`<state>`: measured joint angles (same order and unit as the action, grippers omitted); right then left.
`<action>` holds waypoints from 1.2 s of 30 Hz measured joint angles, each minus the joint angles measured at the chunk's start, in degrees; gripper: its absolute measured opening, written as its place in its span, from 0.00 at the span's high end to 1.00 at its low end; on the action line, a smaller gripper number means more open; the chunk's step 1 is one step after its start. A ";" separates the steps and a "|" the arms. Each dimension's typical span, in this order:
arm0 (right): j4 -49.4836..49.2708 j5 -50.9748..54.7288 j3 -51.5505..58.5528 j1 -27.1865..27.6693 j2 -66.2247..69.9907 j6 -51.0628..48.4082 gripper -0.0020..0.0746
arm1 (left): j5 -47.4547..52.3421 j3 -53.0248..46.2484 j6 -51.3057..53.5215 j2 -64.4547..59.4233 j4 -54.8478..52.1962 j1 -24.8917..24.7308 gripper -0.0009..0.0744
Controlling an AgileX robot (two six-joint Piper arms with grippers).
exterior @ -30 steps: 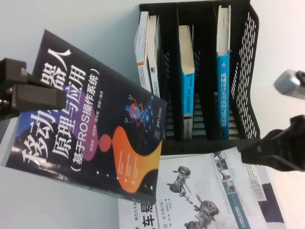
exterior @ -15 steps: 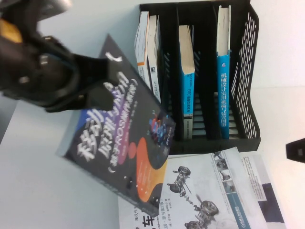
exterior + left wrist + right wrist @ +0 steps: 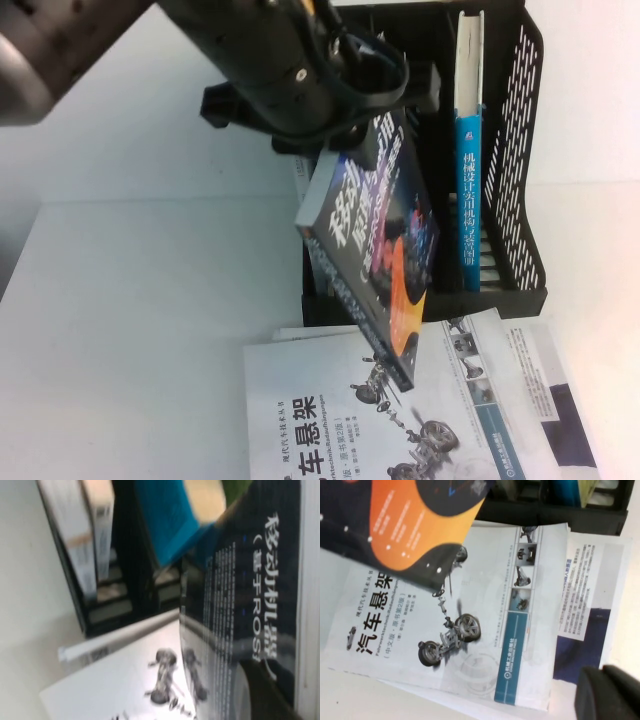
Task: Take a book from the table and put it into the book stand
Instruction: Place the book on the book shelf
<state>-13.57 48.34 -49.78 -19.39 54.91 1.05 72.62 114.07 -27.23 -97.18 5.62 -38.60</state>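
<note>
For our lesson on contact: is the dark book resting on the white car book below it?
No. In the high view the dark book, carried by the left claw, overlaps the white book, but it is held in the air above it. The right claw hangs over the table.

- High view: bright, even overhead light, table [image 3: 130,330] washed out to near white, faint bluish cast.
- Left arm and left gripper [image 3: 345,85] close to the lens, soft and smeared, grey glare patch on the arm top left.
- Book [image 3: 385,215] cover blurred, title barely legible; soft shadow under it on the book stand [image 3: 520,150].
- Left wrist view: background blurred, held book's title crisp and readable.
- Right wrist view: sharpest, white book [image 3: 485,630] print readable, slight glare on its page; right gripper [image 3: 607,695] a dark out-of-focus blob in one corner.
</note>
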 joint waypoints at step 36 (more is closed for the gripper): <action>-0.56 1.04 0.00 0.00 -0.12 0.26 0.98 | -13.47 12.09 -4.20 -10.50 -11.66 0.50 0.84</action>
<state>-14.13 49.38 -49.78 -19.39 54.79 1.31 59.15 126.15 -31.43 -107.68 -6.04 -38.11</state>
